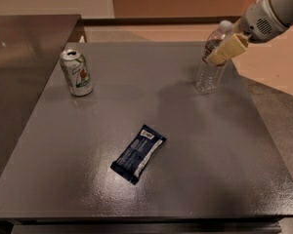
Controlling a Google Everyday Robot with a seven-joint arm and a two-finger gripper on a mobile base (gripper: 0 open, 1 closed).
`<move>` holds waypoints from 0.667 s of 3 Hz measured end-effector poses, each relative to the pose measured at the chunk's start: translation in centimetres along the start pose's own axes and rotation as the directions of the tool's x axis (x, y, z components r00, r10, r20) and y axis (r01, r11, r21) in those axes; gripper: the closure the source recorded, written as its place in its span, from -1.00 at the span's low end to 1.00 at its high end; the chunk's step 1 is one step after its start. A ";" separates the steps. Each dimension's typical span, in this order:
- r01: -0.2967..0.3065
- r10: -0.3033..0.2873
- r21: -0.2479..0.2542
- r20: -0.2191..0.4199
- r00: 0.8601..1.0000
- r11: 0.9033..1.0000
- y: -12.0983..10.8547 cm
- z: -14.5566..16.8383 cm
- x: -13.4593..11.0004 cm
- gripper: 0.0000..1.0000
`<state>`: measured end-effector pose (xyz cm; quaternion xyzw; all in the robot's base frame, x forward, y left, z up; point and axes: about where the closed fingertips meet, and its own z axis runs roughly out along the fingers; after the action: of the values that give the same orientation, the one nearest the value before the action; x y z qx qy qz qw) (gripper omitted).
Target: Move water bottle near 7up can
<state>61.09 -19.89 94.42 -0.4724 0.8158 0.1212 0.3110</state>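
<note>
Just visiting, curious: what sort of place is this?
Likely an office break area: a grey table holds a can, bottle and snack wrapper. The gripper is at the bottle's neck, back right.

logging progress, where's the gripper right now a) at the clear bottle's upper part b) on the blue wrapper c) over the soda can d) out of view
A: the gripper sits at the upper part of the clear ribbed plastic water bottle at the far right of the grey table, apart from the white and green 7up can and the dark blue snack wrapper.
</note>
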 end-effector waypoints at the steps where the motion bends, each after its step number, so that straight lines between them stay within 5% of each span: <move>1: 0.002 -0.002 -0.013 0.019 1.000 1.000 0.3 -0.1 -0.4 0.28; 2: 0.034 -0.031 -0.051 0.057 0.998 0.998 1.3 -0.5 -2.0 0.73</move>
<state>60.48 -18.06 95.98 -0.4897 0.7955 0.1507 0.3234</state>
